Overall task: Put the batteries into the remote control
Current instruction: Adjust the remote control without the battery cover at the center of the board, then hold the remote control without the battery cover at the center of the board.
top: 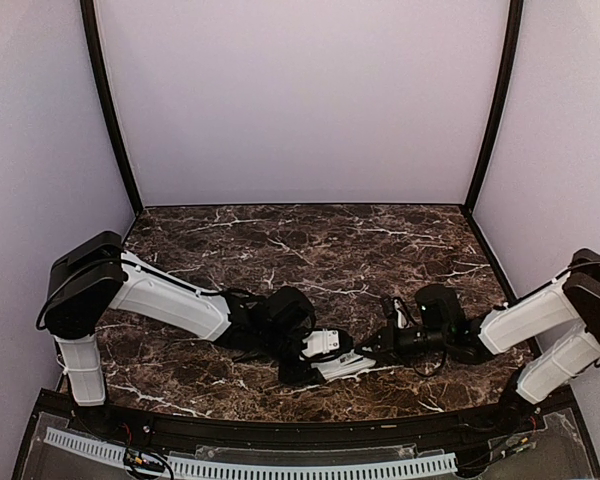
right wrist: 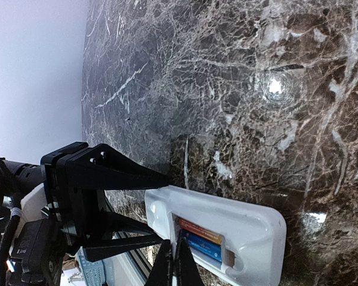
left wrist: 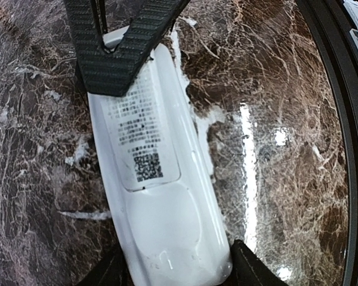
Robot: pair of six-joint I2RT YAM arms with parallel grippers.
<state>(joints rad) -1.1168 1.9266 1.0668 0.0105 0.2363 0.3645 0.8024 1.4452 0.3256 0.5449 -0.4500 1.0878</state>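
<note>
Low in the right-wrist frame, the flat white plastic remote control (right wrist: 253, 221) holds orange and blue cylindrical batteries (right wrist: 201, 244) in its opened back. The left gripper (right wrist: 161, 208) pinches its end; the right gripper (right wrist: 174, 262) has its jaws pressed together.

white arm shells (top: 170, 298), black joints (top: 80, 285), ribbed black end effector fingers (left wrist: 110, 65)

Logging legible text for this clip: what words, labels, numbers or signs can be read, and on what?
None readable.
Back of remote control: printed label lines, too blurred.
Same label: a QR code, no legible characters.
On the batteries: no markings legible.
</note>
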